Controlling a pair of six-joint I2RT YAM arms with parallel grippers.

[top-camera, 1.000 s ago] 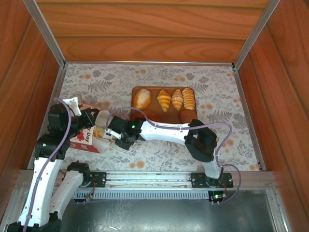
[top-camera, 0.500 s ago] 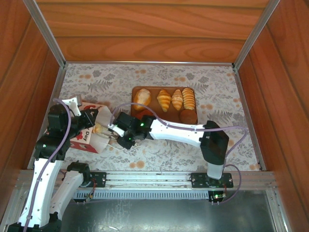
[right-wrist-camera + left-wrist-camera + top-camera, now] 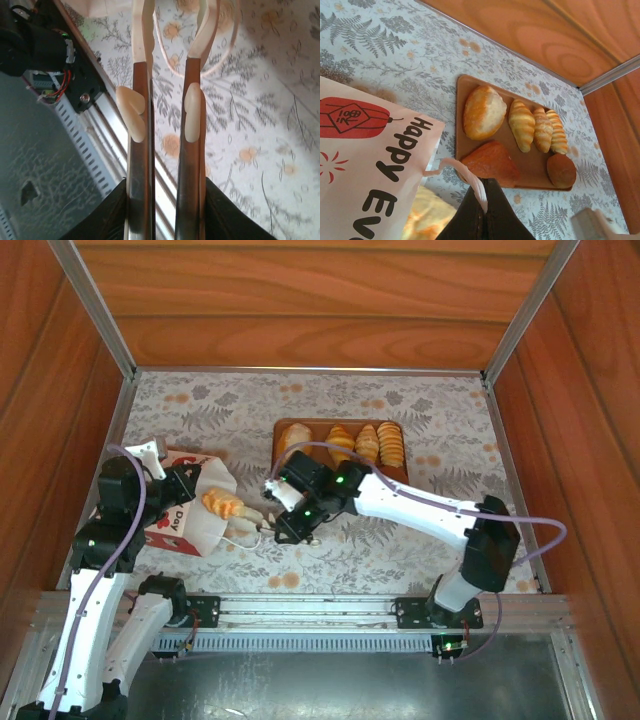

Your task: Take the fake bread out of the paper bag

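One paper bag (image 3: 175,525) lies on its side at the left of the fern-printed tablecloth (image 3: 420,400), its mouth facing right. Seen from above, the left gripper (image 3: 192,483) sits at the bag's upper edge. In its wrist camera the dark jaws of that gripper (image 3: 484,192) are pinched tight on a loop of the bag's (image 3: 365,150) white cord handle (image 3: 457,167).

A golden croissant (image 3: 222,505) is held at the mouth in the pale tips of the right gripper's tongs. The left wrist camera shows a blurred part of it (image 3: 427,217) under the bag's edge, and I cannot tell whether it is fully out.

Just to its right is the right gripper (image 3: 282,536), pointing at the croissant. Its fingers (image 3: 175,30) stand a narrow gap apart, with bare tablecloth showing between them.

Further right and back sits the brown tray (image 3: 465,87). It holds an oval loaf (image 3: 484,112), a reddish bun (image 3: 490,161), a row of three ridged croissants (image 3: 542,129) and a round bun (image 3: 561,170).
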